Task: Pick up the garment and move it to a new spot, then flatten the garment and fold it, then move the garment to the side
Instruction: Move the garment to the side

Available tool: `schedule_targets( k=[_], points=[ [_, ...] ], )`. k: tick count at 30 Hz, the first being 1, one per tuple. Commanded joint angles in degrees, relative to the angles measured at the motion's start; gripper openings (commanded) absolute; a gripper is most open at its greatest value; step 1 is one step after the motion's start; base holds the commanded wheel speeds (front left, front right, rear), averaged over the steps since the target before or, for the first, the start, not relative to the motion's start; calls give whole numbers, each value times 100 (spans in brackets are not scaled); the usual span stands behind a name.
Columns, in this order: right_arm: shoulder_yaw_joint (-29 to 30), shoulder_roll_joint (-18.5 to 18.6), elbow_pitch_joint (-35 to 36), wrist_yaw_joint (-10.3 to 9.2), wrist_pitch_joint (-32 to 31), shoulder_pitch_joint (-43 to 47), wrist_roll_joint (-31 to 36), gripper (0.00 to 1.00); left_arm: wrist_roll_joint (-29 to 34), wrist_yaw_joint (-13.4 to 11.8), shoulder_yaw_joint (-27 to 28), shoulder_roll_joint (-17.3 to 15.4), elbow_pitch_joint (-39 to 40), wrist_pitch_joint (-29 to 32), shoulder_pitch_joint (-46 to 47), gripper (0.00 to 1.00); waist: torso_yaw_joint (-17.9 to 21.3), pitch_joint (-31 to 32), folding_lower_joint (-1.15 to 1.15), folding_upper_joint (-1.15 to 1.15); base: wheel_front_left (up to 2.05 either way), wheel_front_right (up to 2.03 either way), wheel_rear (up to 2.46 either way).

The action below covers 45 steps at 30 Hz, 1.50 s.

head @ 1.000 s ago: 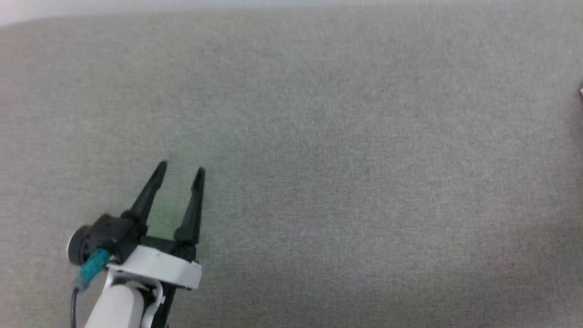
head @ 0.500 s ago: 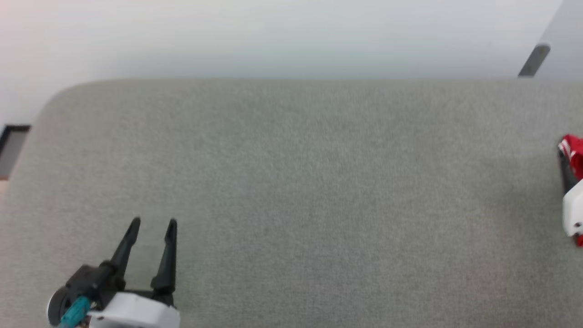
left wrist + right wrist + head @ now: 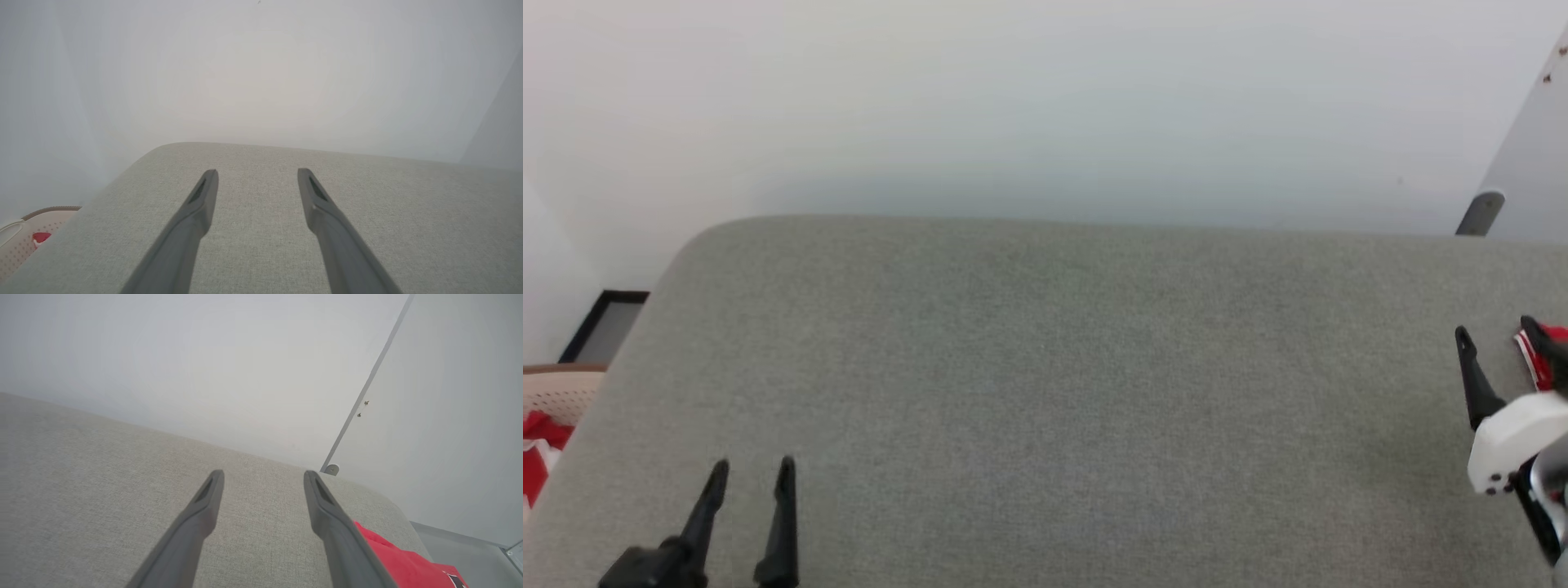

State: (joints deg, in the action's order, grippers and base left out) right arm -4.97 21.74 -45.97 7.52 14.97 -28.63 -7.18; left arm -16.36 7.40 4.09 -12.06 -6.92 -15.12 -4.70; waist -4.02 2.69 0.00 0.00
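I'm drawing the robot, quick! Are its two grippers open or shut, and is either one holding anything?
Left gripper: open, holding nothing.
Right gripper: open, holding nothing.

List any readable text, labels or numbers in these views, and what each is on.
No text can be read.
Garment: a sliver of black, white-edged print at the bottom edge of the right wrist view, cut off, too little to read.
Grey surface: no markings visible.
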Motion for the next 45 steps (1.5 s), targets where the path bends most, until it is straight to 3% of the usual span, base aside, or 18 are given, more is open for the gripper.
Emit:
schedule_targets(
  k=[1,17,30,45],
  points=[
    [114,-70,192,-7,24,232,-60,100,57,2,67,28,30,4,-120,100,-71,122,0,0,0,0,0],
    [756,-1053,2328,-7,25,2358,221,100,91,8,332,-44,-63,4,-603,100,-42,293,0,0,0,0,0],
    [838,-1574,3166,-6,25,3389,340,100,73,10,171,-188,-101,4,-758,100,66,340,0,0,0,0,0],
    [756,-1836,3757,-7,25,4023,444,100,-3,11,84,-234,-107,4,-733,100,150,360,0,0,0,0,0]
  ],
)
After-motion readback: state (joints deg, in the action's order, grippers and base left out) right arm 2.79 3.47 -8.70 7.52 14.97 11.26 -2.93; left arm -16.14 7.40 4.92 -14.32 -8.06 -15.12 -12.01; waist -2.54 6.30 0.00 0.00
